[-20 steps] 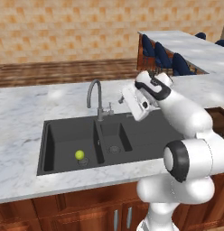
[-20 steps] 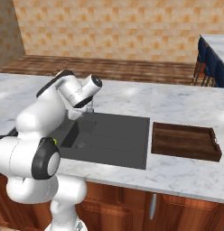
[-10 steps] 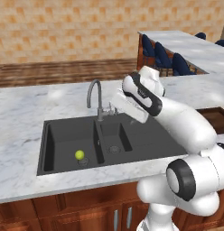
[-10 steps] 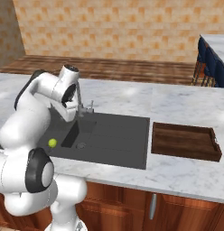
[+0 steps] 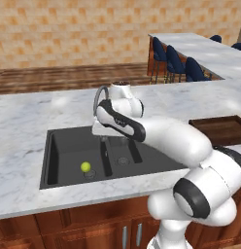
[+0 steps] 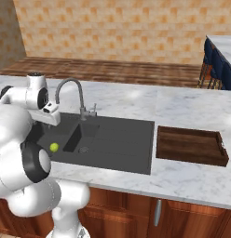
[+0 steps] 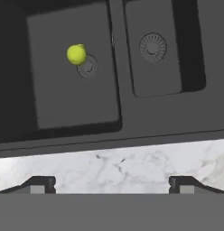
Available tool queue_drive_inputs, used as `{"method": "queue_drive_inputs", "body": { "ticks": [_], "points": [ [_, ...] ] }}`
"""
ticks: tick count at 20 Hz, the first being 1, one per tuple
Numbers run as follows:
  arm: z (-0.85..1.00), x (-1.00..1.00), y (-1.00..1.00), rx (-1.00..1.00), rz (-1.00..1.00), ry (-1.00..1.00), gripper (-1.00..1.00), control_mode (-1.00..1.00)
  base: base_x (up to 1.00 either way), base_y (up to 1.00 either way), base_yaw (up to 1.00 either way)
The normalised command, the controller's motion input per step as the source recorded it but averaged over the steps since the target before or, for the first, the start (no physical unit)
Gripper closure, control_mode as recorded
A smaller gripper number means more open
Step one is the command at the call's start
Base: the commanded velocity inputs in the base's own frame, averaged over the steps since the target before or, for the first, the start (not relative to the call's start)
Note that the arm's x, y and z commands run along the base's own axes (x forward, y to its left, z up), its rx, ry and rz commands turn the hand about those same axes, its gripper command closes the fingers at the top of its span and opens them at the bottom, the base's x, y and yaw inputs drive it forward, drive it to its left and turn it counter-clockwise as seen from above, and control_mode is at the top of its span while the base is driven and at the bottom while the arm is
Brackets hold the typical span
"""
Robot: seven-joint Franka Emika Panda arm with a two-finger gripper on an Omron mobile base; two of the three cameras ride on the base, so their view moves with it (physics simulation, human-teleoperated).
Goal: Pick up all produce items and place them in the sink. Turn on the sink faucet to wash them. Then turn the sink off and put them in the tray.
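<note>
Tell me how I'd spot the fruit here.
Find the dark sink set in the marble counter. In its larger bowl, beside the drain, lies a lime: small, round and yellow-green, the one bright thing against the grey.

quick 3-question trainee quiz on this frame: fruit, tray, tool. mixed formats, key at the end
1. True or false: the lime lies in the large bowl of the sink, next to its drain.
2. What lies in the tray? A) the lime B) nothing C) a cup
3. Fill in: the tool is ____, with nothing between its fingers.

Key: 1 true; 2 B; 3 open
</note>
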Motion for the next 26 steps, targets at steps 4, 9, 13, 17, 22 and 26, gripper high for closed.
{"method": "queue_drive_inputs", "body": {
  "ticks": [4, 9, 13, 17, 22, 26],
  "points": [
    [-0.62, 0.0, 0.58, -0.31, 0.22, -0.05, -1.0, -1.0, 0.0, 0.0, 0.0],
    [-0.52, 0.0, 0.26, -0.22, 0.04, -0.03, -1.0, -1.0, 0.0, 0.0, 0.0],
    [-0.38, 0.01, 0.27, -0.12, 0.0, -0.03, -1.0, -1.0, 0.0, 0.0, 0.0],
    [-0.38, 0.26, 0.0, -0.02, 0.0, 0.0, -1.0, -1.0, 0.0, 0.0, 0.0],
    [-0.41, 0.23, 0.04, 0.0, 0.0, 0.0, -1.0, -1.0, 0.0, 0.0, 0.0],
    [-0.39, 0.11, 0.06, 0.0, 0.0, 0.0, -1.0, -1.0, 0.0, 0.0, 0.0]
  ]
}}
